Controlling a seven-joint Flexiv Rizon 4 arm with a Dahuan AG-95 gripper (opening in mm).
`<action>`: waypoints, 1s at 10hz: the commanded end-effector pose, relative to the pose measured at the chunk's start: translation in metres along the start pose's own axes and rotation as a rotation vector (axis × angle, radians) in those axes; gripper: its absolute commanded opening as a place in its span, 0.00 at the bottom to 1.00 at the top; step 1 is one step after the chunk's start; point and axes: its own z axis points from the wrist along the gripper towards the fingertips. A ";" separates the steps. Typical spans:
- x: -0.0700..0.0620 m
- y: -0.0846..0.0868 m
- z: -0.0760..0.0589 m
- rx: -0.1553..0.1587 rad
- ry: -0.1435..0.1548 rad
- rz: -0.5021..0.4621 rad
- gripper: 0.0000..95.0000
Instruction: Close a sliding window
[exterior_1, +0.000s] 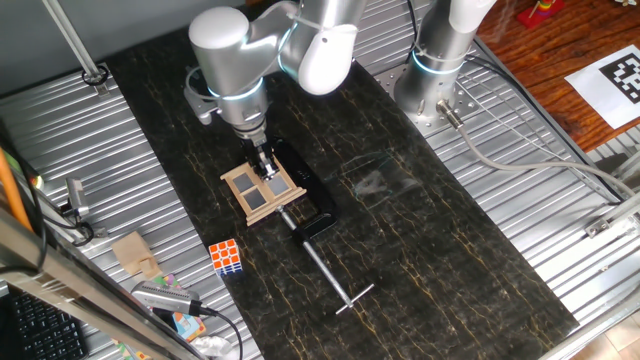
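Observation:
The sliding window (261, 190) is a small tan wooden frame with a cross and grey panes. It sits in the middle of the dark marbled table (420, 260). My gripper (265, 168) comes down from above and its fingertips rest at the window's upper middle part, on or right by the frame. The fingers look close together. I cannot tell whether they grip anything. The arm's silver wrist hides the far edge of the window.
A black clamp (318, 222) with a long metal rod (335, 275) holds the window at its lower edge. A multicoloured Rubik's cube (226, 257) lies to the lower left. A clear plastic sheet (378, 180) lies to the right. Tools and clutter sit at the left edge.

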 end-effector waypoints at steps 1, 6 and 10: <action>0.002 -0.001 0.001 0.002 -0.001 -0.003 0.00; 0.006 -0.002 0.004 0.001 0.002 -0.007 0.00; 0.006 -0.002 0.006 0.002 0.001 -0.009 0.00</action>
